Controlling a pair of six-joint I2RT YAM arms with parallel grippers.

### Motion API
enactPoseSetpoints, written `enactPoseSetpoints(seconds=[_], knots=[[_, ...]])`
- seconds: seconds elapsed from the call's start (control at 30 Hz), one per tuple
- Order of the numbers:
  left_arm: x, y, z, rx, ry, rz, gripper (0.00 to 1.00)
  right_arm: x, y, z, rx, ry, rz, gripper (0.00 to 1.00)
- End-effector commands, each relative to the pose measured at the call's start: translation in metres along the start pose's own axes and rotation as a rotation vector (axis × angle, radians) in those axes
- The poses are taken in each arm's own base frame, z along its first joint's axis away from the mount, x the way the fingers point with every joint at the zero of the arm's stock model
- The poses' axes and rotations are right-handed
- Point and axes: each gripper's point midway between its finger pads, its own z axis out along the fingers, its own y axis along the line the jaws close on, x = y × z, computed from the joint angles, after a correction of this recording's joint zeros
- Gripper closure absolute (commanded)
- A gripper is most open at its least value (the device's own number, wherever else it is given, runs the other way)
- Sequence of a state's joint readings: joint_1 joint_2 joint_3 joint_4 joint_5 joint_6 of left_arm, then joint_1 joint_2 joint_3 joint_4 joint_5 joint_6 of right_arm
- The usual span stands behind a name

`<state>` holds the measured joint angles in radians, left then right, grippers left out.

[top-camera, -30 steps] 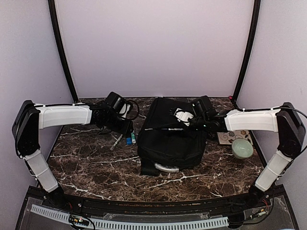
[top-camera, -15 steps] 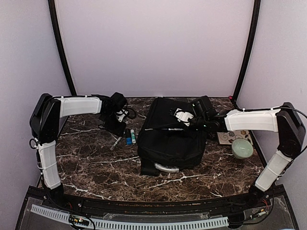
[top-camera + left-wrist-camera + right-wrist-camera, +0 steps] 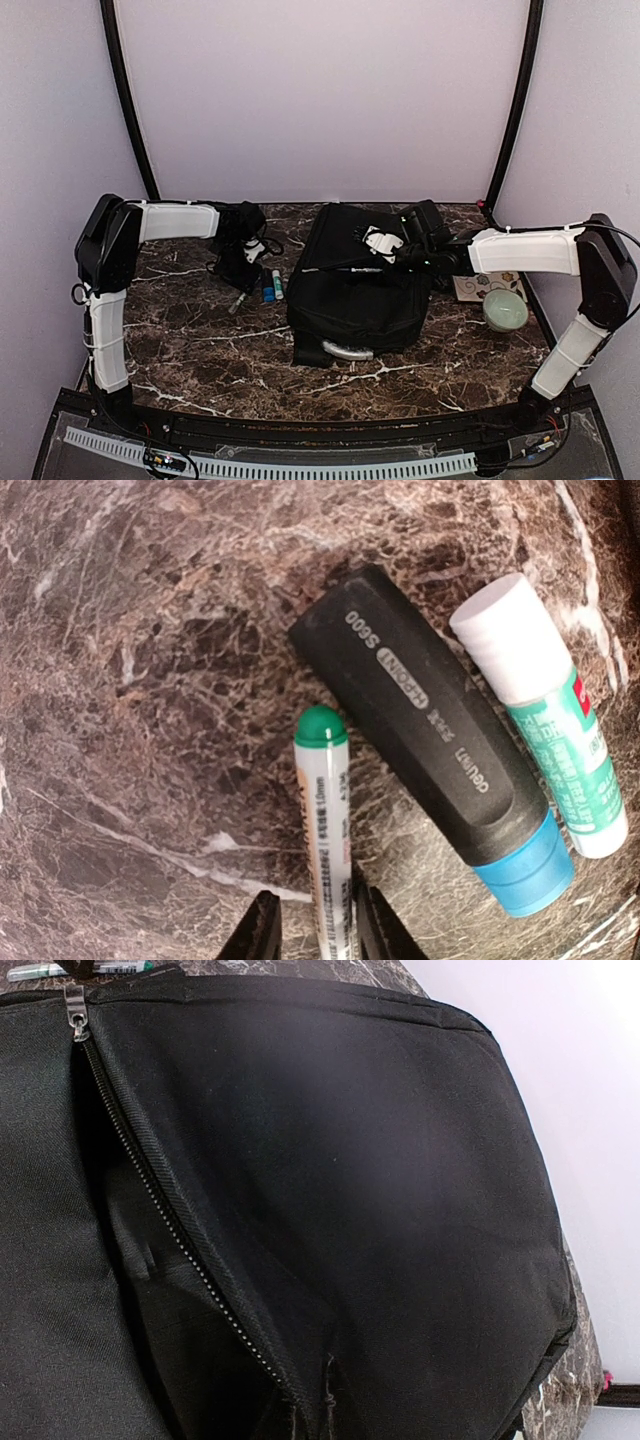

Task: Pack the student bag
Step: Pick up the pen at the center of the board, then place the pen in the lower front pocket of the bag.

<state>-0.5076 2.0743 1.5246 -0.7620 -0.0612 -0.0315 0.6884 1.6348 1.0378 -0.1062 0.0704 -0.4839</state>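
The student bag (image 3: pixel 355 290), large and black, lies in the table's middle with its zipper (image 3: pixel 150 1190) open. My right gripper (image 3: pixel 385 245) rests on the bag's upper right part, and the fabric beside the zipper gathers into a pinch at its jaws (image 3: pixel 320 1415). My left gripper (image 3: pixel 318 935) is low over the table left of the bag, open. Its fingertips (image 3: pixel 262 932) straddle a white pen with a green cap (image 3: pixel 325 830); the right one touches the pen, the left one stands apart.
A black deli item with a blue end (image 3: pixel 430 740) and a white-capped green glue stick (image 3: pixel 545 730) lie right of the pen. A pale green bowl (image 3: pixel 505 310) and a patterned card (image 3: pixel 478 285) sit right of the bag. The bag's grey handle loop (image 3: pixel 345 350) points toward me.
My left arm has folded back and lowered its gripper onto the pen left of the bag. The right arm and the bag have not moved.
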Motion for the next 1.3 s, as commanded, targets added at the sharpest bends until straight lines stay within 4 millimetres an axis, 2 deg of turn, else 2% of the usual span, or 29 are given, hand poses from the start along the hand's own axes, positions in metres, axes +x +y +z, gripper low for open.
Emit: enactPoseSetpoints(seconds=[0.0,0.17,0.33,0.57,0.67,0.83,0.93,1.0,1.13,1.27], knots=[[0.000,0.001,-0.008,0.011,0.011,0.005,0.73,-0.008,-0.002,-0.001,0.002,-0.021,0.014,1.00],[0.003,0.002,-0.003,0.005,0.031,0.006,0.76,-0.008,-0.001,0.000,-0.001,-0.020,0.012,1.00],[0.006,0.003,-0.001,-0.002,0.047,0.001,0.74,-0.008,-0.001,-0.001,0.001,-0.019,0.012,1.00],[0.005,0.003,-0.006,-0.002,0.052,-0.007,0.85,-0.008,0.001,0.000,-0.003,-0.018,0.008,1.00],[0.005,0.005,-0.021,-0.013,0.043,-0.015,0.89,-0.009,0.002,0.000,-0.005,-0.018,0.008,1.00],[-0.005,0.006,-0.071,0.004,-0.066,-0.047,0.91,-0.009,0.002,-0.001,-0.003,-0.019,0.008,1.00],[-0.014,-0.008,-0.107,0.100,-0.179,-0.061,0.91,-0.010,0.003,0.000,-0.006,-0.022,0.009,1.00],[-0.021,-0.028,-0.132,0.199,-0.268,-0.036,0.91,-0.010,0.004,0.000,-0.011,-0.023,0.010,1.00],[-0.025,-0.082,-0.174,0.419,-0.422,0.101,0.91,-0.010,0.005,0.002,-0.018,-0.020,0.014,1.00],[-0.016,-0.144,-0.192,0.495,-0.508,0.337,0.93,-0.010,0.005,0.003,-0.021,-0.019,0.018,1.00]])
